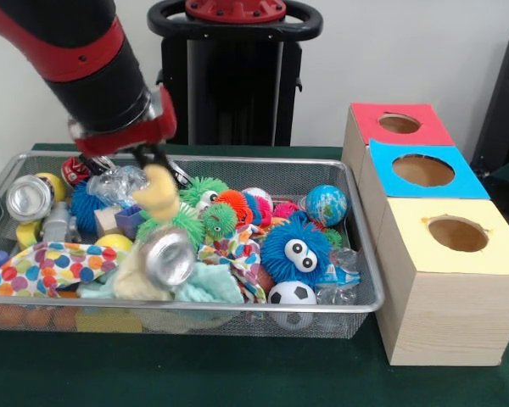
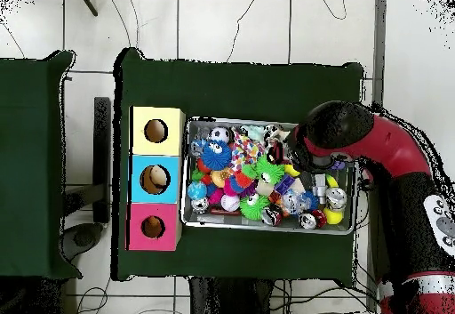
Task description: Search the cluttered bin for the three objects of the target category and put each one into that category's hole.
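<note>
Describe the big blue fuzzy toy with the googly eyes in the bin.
The blue fuzzy toy is a round ball of soft, spiky strands with two large white eyes with black pupils, facing the front camera. It sits in the wire bin toward the end nearest the boxes, apparently resting on the clutter. A black-and-white soccer ball lies just below it, and clear crinkled plastic presses against its side.

Below me, a shiny wire-mesh metal bin [image 1: 356, 246], matt pale wooden boxes [image 1: 441, 314], fuzzy rubbery toys [image 1: 295, 248], spotted cloth [image 1: 42, 267].
</note>
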You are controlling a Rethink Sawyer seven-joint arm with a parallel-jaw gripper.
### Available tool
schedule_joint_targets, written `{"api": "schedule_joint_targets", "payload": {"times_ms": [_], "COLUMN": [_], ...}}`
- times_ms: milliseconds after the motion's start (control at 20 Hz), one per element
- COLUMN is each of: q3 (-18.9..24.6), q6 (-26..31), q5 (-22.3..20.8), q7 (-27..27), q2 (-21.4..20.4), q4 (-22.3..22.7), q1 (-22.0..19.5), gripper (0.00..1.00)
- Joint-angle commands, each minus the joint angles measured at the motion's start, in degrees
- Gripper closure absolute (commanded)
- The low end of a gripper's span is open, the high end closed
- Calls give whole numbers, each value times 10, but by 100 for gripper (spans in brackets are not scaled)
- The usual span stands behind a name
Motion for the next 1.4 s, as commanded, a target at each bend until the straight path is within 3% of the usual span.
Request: {"api": "schedule_joint_targets", "payload": {"times_ms": [50,300,400,450,600,750,900,1100,1200,1400], "q3": [24,28,33,36,44,97,164,192,206,203], "q6": [206,198,176,138,-42,-369,-493,-510,-550,-560], "q5": [-31,-39,-36,-30,-28,-9,-2,-9,-17,-22], "q7": [-62,-56,-52,-46,-18,30,27,24,35,33], "q2": [6,-4,-7,-6,-12,-40,-64,-70,-72,-74], "q4": [-18,5,13,17,35,96,144,155,161,157], "q1": [6,-2,-6,-9,-15,-58,-110,-126,-135,-131], "gripper": [100,100,100,100,100,100,100,100,100,100]}}
